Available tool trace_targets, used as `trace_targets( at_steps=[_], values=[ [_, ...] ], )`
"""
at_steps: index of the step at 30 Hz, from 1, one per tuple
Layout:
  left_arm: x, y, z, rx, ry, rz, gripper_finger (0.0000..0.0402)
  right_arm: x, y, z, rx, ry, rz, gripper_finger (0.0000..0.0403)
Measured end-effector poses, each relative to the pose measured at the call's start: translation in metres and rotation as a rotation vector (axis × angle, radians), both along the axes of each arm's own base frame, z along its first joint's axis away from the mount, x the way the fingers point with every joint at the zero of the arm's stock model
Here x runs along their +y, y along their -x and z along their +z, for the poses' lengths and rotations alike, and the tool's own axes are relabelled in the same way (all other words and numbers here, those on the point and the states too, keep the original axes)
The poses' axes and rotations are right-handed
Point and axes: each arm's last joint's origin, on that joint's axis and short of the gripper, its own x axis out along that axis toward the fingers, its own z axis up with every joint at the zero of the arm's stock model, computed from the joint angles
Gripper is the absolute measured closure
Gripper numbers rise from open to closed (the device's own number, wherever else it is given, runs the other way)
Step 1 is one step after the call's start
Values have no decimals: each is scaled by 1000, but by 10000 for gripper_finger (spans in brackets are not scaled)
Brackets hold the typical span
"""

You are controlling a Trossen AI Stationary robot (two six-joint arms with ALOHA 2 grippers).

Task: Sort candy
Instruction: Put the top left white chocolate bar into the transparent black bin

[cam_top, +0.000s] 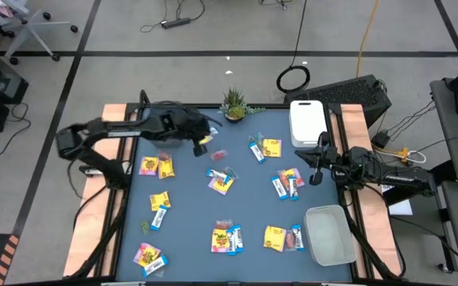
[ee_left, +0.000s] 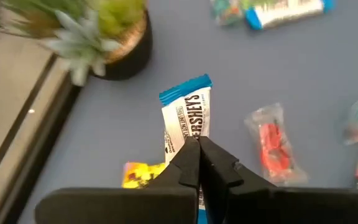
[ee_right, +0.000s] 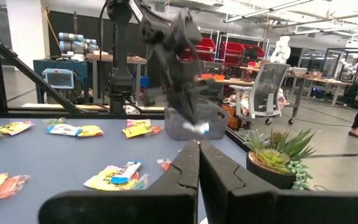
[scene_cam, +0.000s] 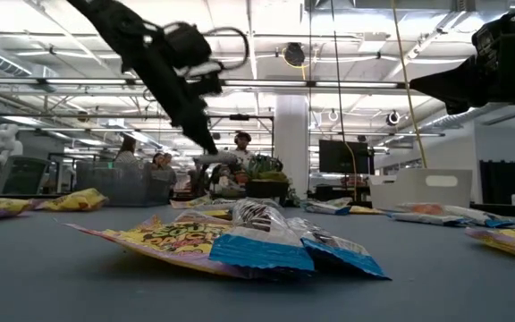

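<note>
Candy lies scattered over the blue table: yellow packets point(cam_top: 156, 165), blue-and-white bars point(cam_top: 159, 216), and a small red piece point(ee_left: 272, 143). My left gripper point(cam_top: 200, 143) hovers over the table's far left part, near the potted plant point(cam_top: 233, 103), shut on a blue-and-white Hershey's bar point(ee_left: 188, 115). A yellow packet point(ee_left: 143, 174) shows just under the fingers; whether it is held or on the table I cannot tell. My right gripper point(cam_top: 316, 176) waits at the right edge, shut and empty point(ee_right: 197, 149). My left gripper pinches the Hershey's bar between its two fingers, near the middle of the wrapper point(ee_left: 190, 138). The fingers come from above, slanting down, and lie along the bar. The bar point(scene_cam: 215, 159) is lifted clear of the table and sticks out beyond the fingertips.
A white bin point(cam_top: 308, 121) stands at the far right corner and a clear tray point(cam_top: 328, 234) at the near right. The potted plant stands at the far edge. Candy piles lie across the middle point(cam_top: 221, 181) and near edge point(cam_top: 227, 238). People show in the room behind.
</note>
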Motion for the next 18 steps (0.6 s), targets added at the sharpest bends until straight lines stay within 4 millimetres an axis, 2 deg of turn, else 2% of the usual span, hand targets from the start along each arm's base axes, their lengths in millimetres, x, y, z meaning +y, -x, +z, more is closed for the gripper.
trace_targets(
  at_steps=[5,9,13,18],
  values=[
    [-11,32,31,3,-15,190,398,0,0,0,1,0,0,403],
    [-9,64,41,63,18,417,399,0,0,0,0,0,0,403],
    [0,88,37,147,86,594,399,0,0,0,0,0,0,403],
    [16,102,16,232,121,677,399,0,0,0,0,0,0,403]
  ],
)
